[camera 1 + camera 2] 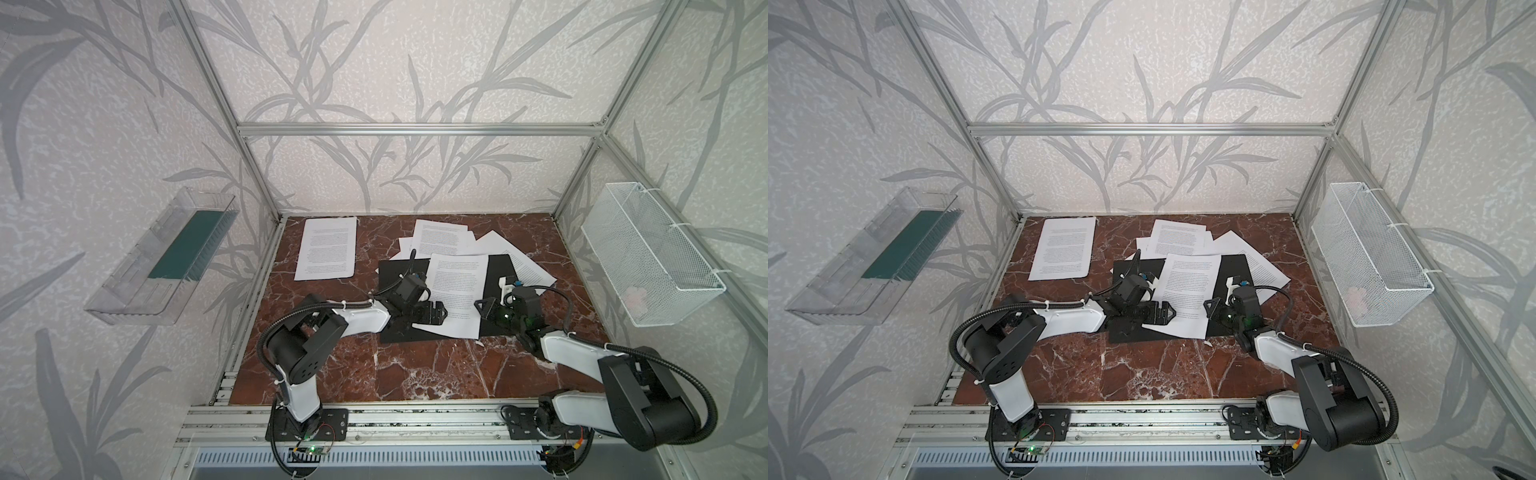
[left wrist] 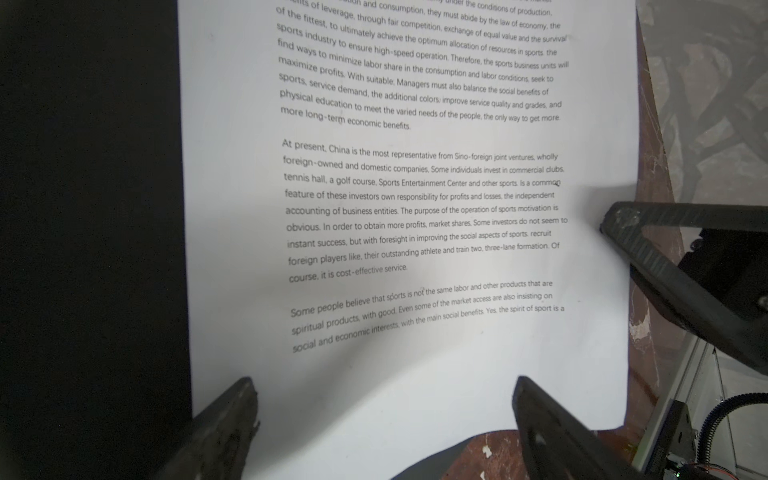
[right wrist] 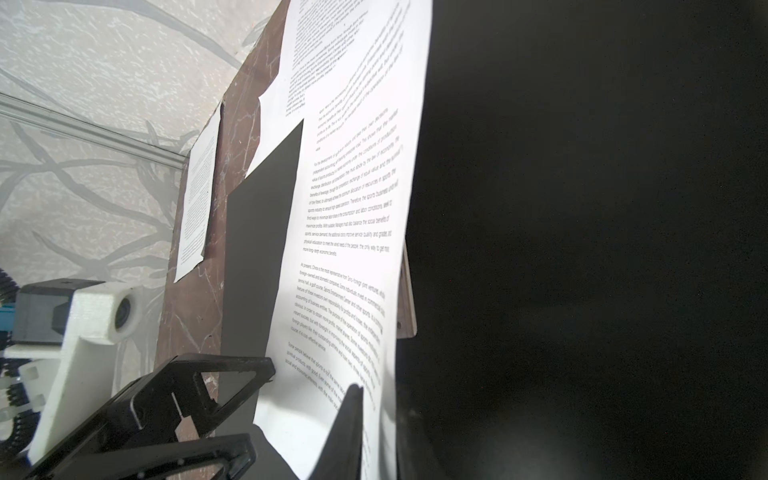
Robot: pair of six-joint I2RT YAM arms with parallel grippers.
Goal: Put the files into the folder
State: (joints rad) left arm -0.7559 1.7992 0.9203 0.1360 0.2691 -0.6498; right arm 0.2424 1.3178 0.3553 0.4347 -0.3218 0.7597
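The folder (image 1: 498,266) lies open in mid-table with its black inside up. One of the files, a printed white sheet (image 1: 457,282) (image 2: 415,187) (image 3: 353,208), lies lengthwise across it, its near right corner reaching the folder's front edge. My left gripper (image 1: 440,312) (image 2: 384,380) is open, low over the sheet's near left margin. My right gripper (image 1: 480,305) (image 3: 376,390) is closing on the sheet's near right edge, which curls up between the jaws. More files lie behind: a fanned pile (image 1: 440,237) and sheets tucked under the folder's right side (image 1: 528,266).
A single printed sheet (image 1: 326,249) lies flat at the back left of the marble table. A clear plastic bin (image 1: 166,257) hangs on the left wall and a white mesh basket (image 1: 648,253) on the right wall. Aluminium rails (image 1: 374,415) run along the front edge.
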